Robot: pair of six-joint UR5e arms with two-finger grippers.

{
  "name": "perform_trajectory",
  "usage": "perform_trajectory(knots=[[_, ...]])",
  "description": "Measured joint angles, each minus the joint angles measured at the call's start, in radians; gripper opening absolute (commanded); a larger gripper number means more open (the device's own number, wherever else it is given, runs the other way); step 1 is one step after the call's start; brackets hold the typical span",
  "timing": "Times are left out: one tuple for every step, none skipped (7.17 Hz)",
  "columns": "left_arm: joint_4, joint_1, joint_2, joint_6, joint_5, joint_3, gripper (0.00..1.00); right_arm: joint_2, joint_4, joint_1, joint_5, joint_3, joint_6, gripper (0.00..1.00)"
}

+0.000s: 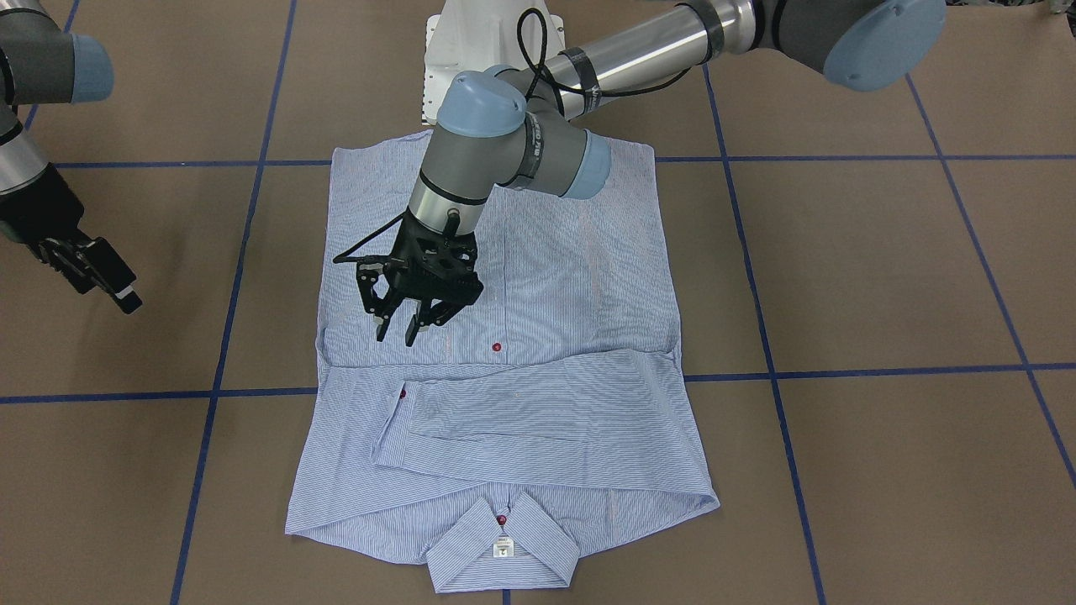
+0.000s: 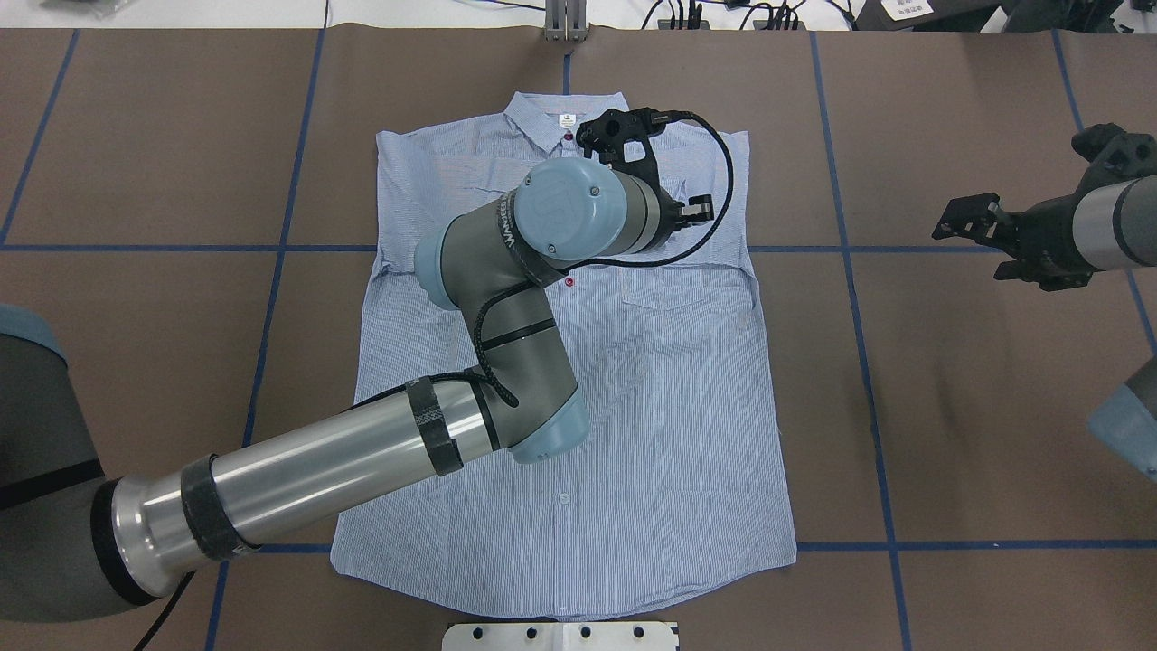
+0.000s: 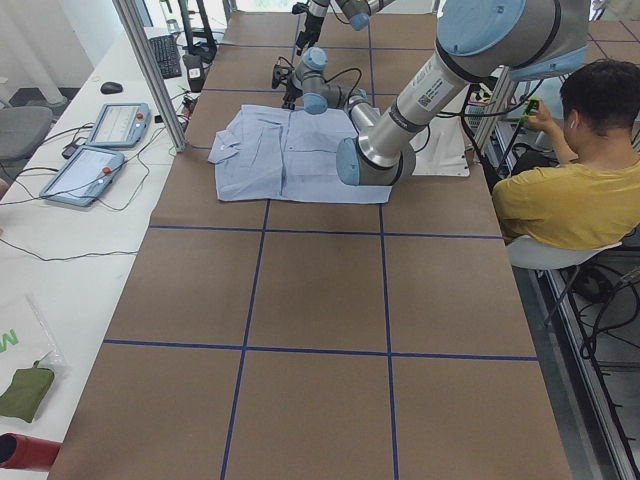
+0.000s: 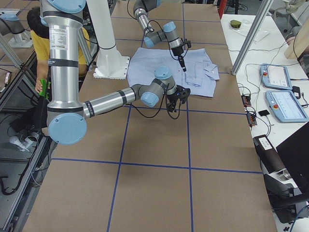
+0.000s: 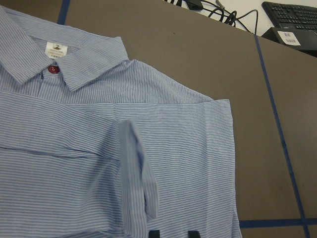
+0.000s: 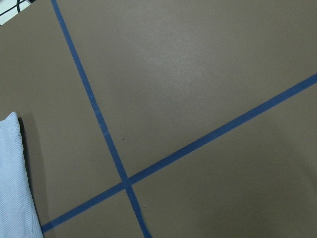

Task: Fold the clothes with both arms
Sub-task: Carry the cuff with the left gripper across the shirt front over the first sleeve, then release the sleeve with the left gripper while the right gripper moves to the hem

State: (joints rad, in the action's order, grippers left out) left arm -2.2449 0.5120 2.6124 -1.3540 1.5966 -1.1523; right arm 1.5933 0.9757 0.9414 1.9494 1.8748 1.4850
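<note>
The light blue striped shirt (image 1: 546, 420) lies flat on the brown table, front up, with its collar (image 1: 504, 546) away from the robot. Both sleeves are folded across the chest, one cuff (image 1: 395, 420) with a red button on top. My left gripper (image 1: 397, 334) hangs well above the shirt's body beside that cuff, open and empty. The left wrist view shows its fingertips (image 5: 153, 233) apart over the cloth (image 5: 74, 163). My right gripper (image 1: 118, 290) is off the shirt over bare table, open and empty; it also shows in the overhead view (image 2: 963, 217).
The white pedestal base (image 1: 471, 50) stands at the shirt's hem end. Blue tape lines (image 1: 841, 370) grid the table. The shirt's edge (image 6: 12, 173) shows in the right wrist view. A seated person (image 3: 570, 200) is beside the table, and control tablets (image 3: 100, 150) lie on a side desk.
</note>
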Motion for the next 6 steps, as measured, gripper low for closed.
perform_trajectory(knots=[[0.001, 0.000, -0.029, 0.001, 0.001, -0.028, 0.68, 0.000, -0.002, -0.005, 0.001, 0.011, 0.026, 1.00], [0.004, 0.003, -0.081, 0.001, 0.008, -0.089, 0.68, 0.000, -0.002, -0.030, 0.002, 0.040, 0.084, 1.00], [0.008, 0.012, -0.140, 0.002, 0.025, -0.168, 0.68, -0.001, -0.002, -0.088, -0.009, 0.077, 0.167, 1.00], [0.010, 0.030, -0.212, 0.003, 0.054, -0.254, 0.67, -0.003, -0.001, -0.186, -0.070, 0.117, 0.260, 1.00], [0.009, 0.053, -0.292, 0.005, 0.088, -0.343, 0.64, -0.004, 0.003, -0.317, -0.188, 0.155, 0.342, 0.99], [0.009, 0.083, -0.368, 0.001, 0.141, -0.424, 0.63, -0.004, 0.008, -0.459, -0.324, 0.184, 0.418, 0.98]])
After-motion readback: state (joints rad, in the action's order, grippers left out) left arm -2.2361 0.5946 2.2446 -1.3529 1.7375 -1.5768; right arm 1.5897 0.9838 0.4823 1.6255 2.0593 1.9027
